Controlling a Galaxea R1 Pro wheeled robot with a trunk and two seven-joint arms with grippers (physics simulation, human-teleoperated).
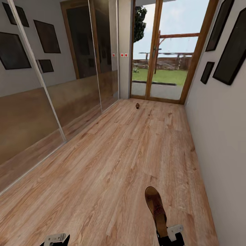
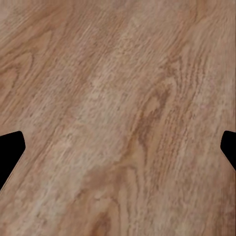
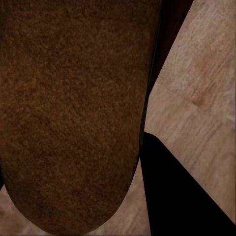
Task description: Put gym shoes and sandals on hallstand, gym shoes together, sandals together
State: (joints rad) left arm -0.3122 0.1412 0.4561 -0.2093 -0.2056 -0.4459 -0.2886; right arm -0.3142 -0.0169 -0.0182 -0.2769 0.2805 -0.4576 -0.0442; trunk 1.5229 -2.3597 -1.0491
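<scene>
- At 5 o'clock in the head view, low on the frame, the right gripper [image 1: 169, 235] held a sandal [image 1: 155, 208], toe pointing away down the corridor, above the floor [image 1: 112, 160].
- Right wrist view: brown sole [image 3: 73, 113] close against the camera, a dark finger [image 3: 177, 191] beside it; gripper judged pinched on the sandal's heel end.
- Left gripper [image 1: 54, 240] at 7 o'clock, carrying nothing; in its wrist view the fingertips [image 2: 10, 150] stood wide apart over bare planks.
- A second small brown object [image 1: 137, 106] lay at 12 o'clock on the floor just before the glass door [image 1: 159, 65]; probably the other sandal, too small to be sure.
- Step in hand, as judged: carrying one sandal. Rack and gym shoes not sighted from this heading.
- Next move calls for turning the base to find the rack, then setting the sandal down with room beside it for its mate.
- No brand, label or writing legible; a faint mark on the insole could not be read.
</scene>
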